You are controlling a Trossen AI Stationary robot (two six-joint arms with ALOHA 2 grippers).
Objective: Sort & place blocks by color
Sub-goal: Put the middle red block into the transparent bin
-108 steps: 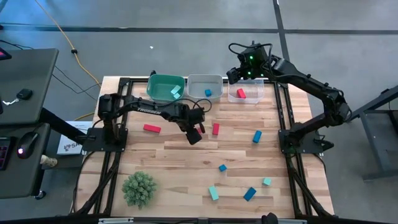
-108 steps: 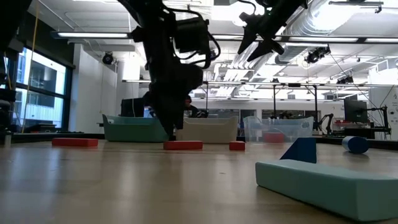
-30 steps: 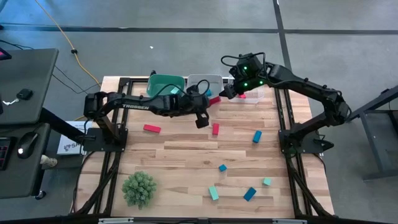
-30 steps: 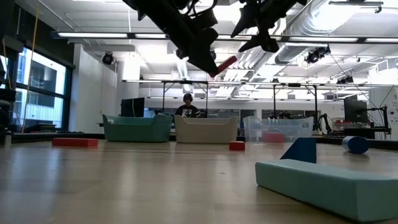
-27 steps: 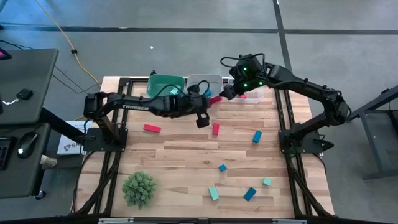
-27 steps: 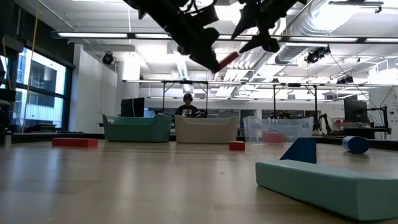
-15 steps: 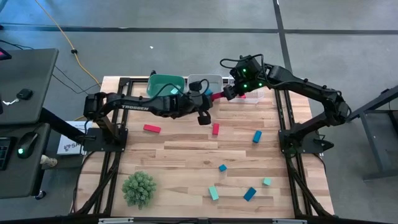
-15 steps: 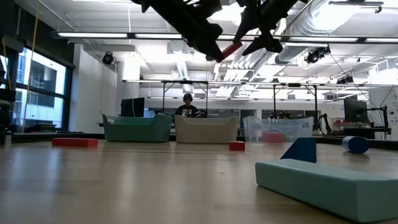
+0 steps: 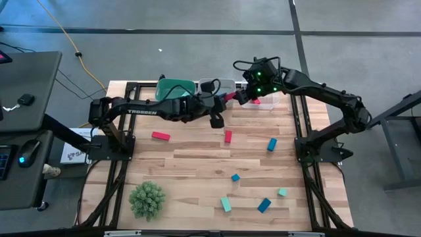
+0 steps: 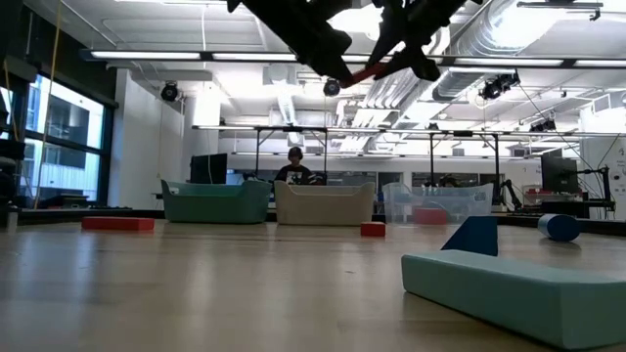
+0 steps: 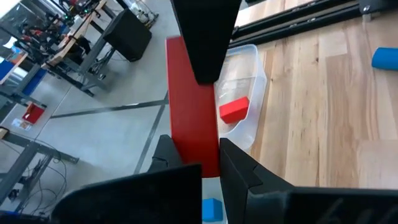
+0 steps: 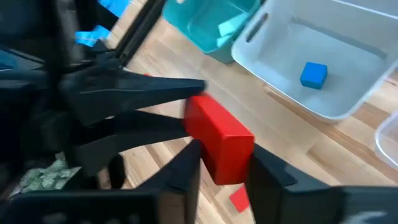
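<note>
Wrist views: red bar apparently between both grippers

we see a green plant ball near the table's front left corner, a yellow cable on the floor, and a person seated far behind.

Dark fingers clamp a red bar above a clear bin.

right gripper now closing on red bar
</note>
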